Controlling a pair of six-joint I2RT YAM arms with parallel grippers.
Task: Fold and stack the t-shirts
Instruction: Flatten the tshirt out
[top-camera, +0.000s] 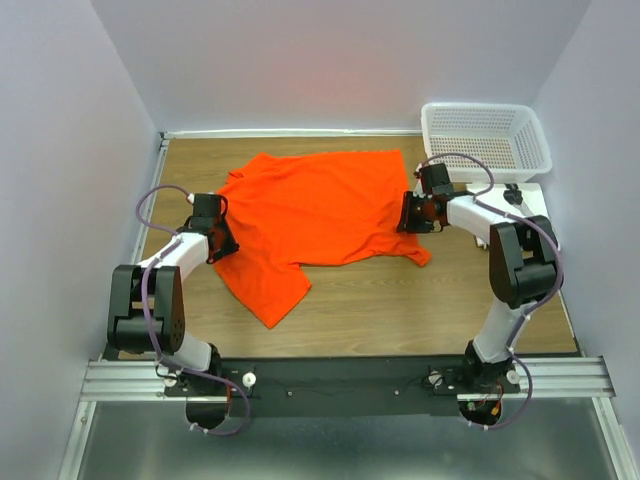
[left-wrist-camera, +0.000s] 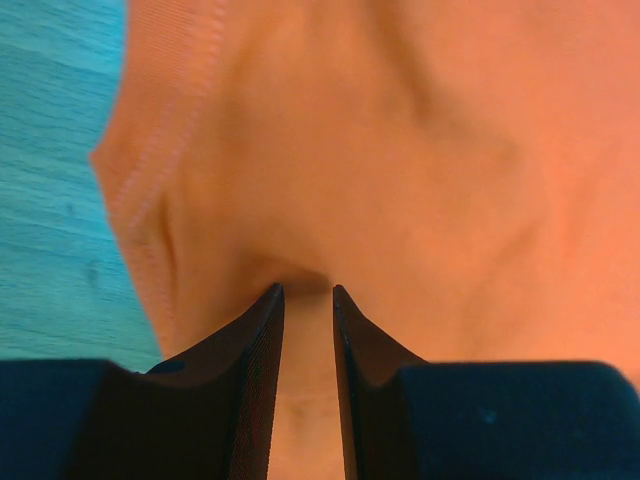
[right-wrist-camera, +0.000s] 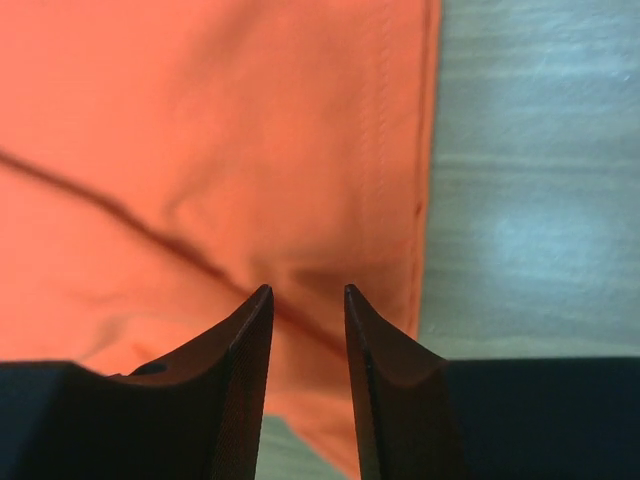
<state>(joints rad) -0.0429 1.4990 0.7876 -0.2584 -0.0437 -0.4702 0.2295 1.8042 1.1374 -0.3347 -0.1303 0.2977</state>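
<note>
One bright orange-red t-shirt (top-camera: 320, 210) lies spread and rumpled across the wooden table (top-camera: 420, 310), a sleeve trailing toward the near edge. My left gripper (top-camera: 226, 238) is down on the shirt's left edge. In the left wrist view its jaws (left-wrist-camera: 308, 290) stand narrowly apart, with orange cloth (left-wrist-camera: 400, 150) puckered between the tips. My right gripper (top-camera: 406, 216) is down at the shirt's right side. In the right wrist view its jaws (right-wrist-camera: 308, 290) straddle the cloth (right-wrist-camera: 200, 130) just inside the hem, a gap still showing between them.
A white mesh basket (top-camera: 485, 135) stands at the back right corner. A white flat board (top-camera: 535, 200) lies under the right arm, near the table's right edge. Pale walls close in the table on three sides.
</note>
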